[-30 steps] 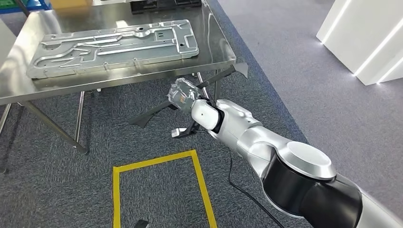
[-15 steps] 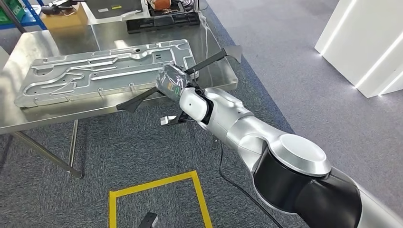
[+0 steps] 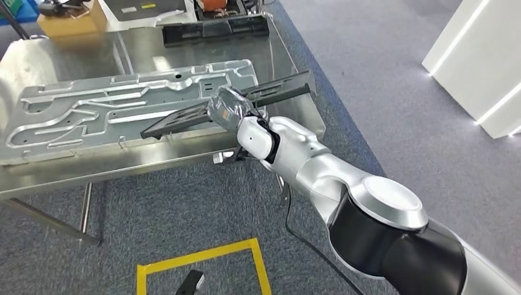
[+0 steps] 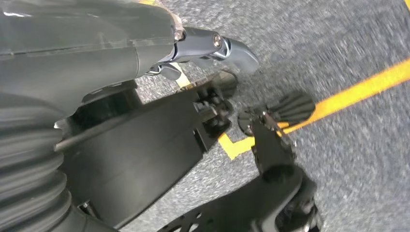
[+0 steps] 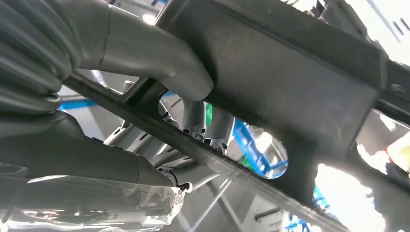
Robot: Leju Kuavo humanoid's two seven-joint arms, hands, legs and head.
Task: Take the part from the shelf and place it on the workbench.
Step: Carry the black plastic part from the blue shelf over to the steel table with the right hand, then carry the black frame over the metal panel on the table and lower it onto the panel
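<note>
Nearest the robot, a yellow tape outline (image 3: 203, 258) is seen on the grey carpet (image 3: 381, 123), below and behind the right hand (image 3: 228, 110). From the silver right arm (image 3: 319, 172), the right hand is raised over the near edge of the steel workbench (image 3: 74, 178). It is wrapped in clear plastic film, and it grips a long, flat black part (image 3: 184, 118) near its middle. In the right wrist view the thick grey thumb (image 5: 159, 63) is pressed against the part (image 5: 290, 82) and darker fingers (image 5: 203, 118) are seen through an opening in it. The part is held roughly level, in the air, with one end reaching out to each side of the hand. Just beyond and beneath the hand, a large silver metal plate (image 3: 110, 117) with raised channels is laid flat on the workbench. Farther from the hand, a black tray (image 3: 215, 27) is set near the far edge, and a cardboard box (image 3: 67, 21) is placed well off to the left.

In the left wrist view the left hand (image 4: 212, 46) hangs above the carpet and tape; nothing is held by it.
</note>
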